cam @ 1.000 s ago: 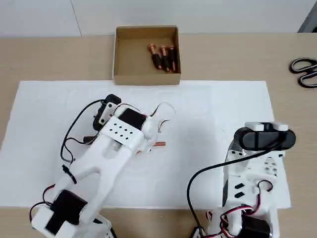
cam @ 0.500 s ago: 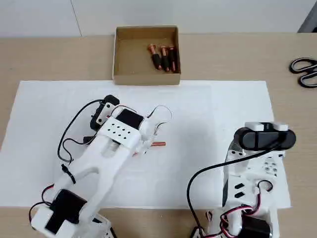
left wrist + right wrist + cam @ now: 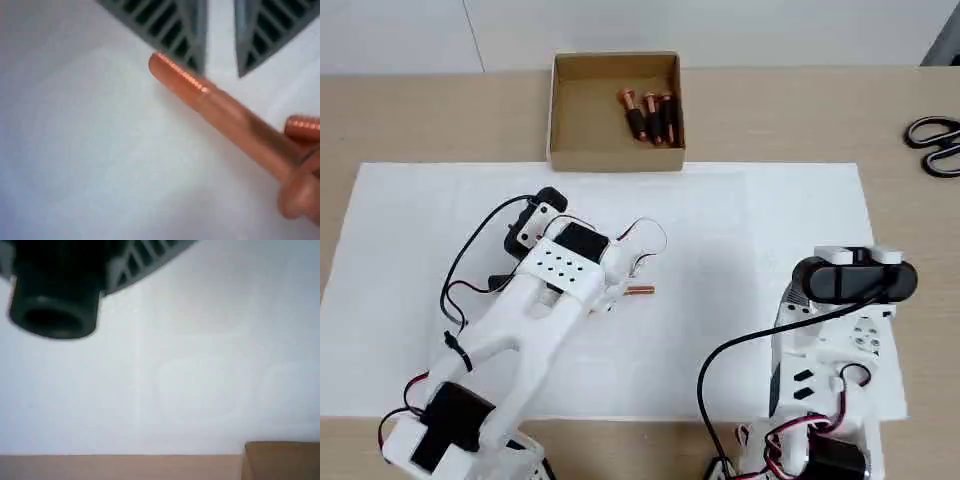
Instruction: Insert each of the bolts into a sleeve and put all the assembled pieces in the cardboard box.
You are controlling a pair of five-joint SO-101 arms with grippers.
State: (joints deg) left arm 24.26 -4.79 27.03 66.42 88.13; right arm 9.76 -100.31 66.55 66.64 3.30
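A copper bolt [image 3: 225, 117] lies on the white paper [image 3: 740, 230], and a second copper piece [image 3: 302, 125] touches its head end. My left gripper [image 3: 220, 50] is open by a narrow gap just over the bolt's threaded tip, with nothing between its grey fingers [image 3: 182, 30]. From above, the bolt [image 3: 640, 291] sticks out beside the left arm's wrist [image 3: 570, 262]. My right gripper [image 3: 65, 265] is shut on a black sleeve [image 3: 55, 307], held above the paper at the near right. The cardboard box [image 3: 590, 100] at the back holds several assembled pieces [image 3: 650, 115].
Scissors [image 3: 932, 145] lie on the wooden table at the far right. The right arm [image 3: 850, 280] stands upright near the paper's front right corner. A corner of the cardboard box [image 3: 282, 460] shows in the right wrist view.
The left arm has shifted slightly beside the bolt. The bolt and the right arm have stayed where they were.
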